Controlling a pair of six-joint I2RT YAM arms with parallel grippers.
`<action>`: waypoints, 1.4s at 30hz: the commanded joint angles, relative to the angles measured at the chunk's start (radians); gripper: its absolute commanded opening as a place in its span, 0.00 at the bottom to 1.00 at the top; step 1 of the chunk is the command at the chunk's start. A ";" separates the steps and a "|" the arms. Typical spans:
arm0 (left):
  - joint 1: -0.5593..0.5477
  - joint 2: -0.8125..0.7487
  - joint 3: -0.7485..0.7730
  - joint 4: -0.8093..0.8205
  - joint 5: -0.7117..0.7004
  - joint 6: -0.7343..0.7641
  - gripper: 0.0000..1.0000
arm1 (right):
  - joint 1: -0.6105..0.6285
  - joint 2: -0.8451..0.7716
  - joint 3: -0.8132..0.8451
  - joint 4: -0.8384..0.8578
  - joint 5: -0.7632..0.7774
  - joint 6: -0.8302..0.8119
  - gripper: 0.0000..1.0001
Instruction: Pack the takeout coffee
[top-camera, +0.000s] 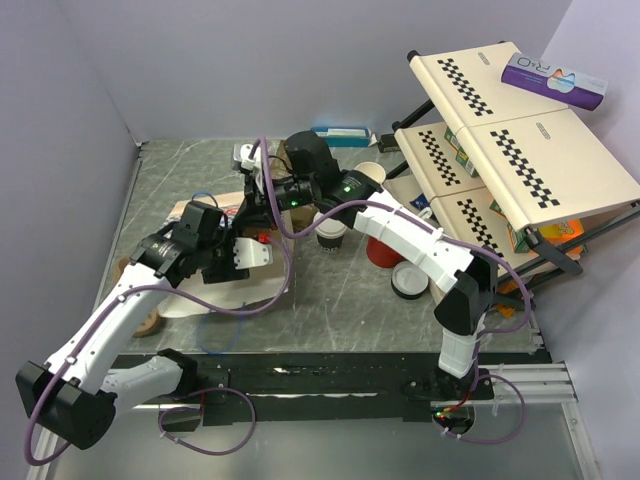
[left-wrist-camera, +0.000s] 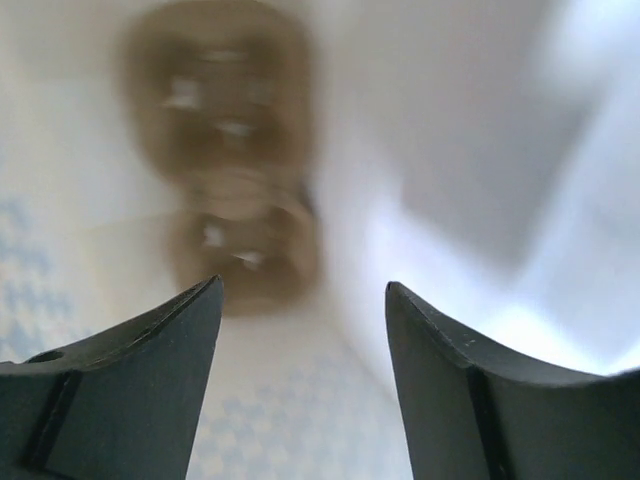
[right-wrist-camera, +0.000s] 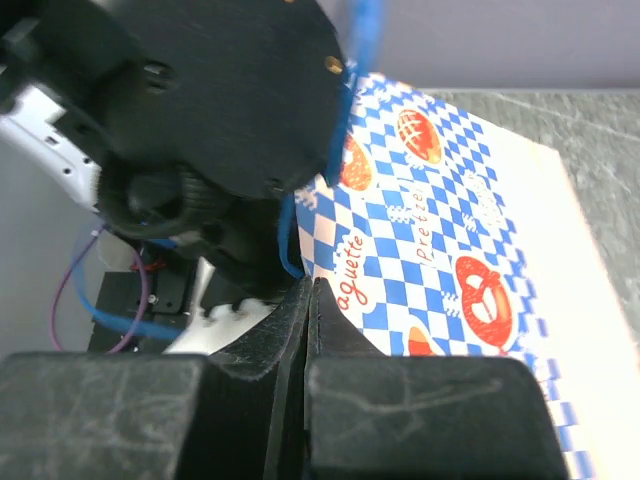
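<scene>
Left gripper (left-wrist-camera: 302, 284) gapes inside the bag (right-wrist-camera: 450, 250) while right gripper (right-wrist-camera: 311, 288) pinches its edge; coffee (top-camera: 330, 231) stands upright to their right, nearer the right gripper.

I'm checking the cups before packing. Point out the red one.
The red cup, half hidden under the right arm, just right of the takeout coffee. The cream cup farther back is pale and open-topped.
</scene>
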 joint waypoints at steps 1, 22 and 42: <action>-0.007 -0.043 0.034 -0.012 0.111 -0.042 0.71 | 0.004 0.016 -0.008 -0.007 0.026 0.013 0.00; -0.007 -0.175 0.325 -0.210 0.231 -0.187 0.76 | -0.039 0.079 -0.020 0.045 0.096 0.165 0.00; -0.007 -0.072 0.471 -0.024 0.171 -0.477 0.89 | -0.219 -0.151 -0.018 0.051 0.047 0.095 0.90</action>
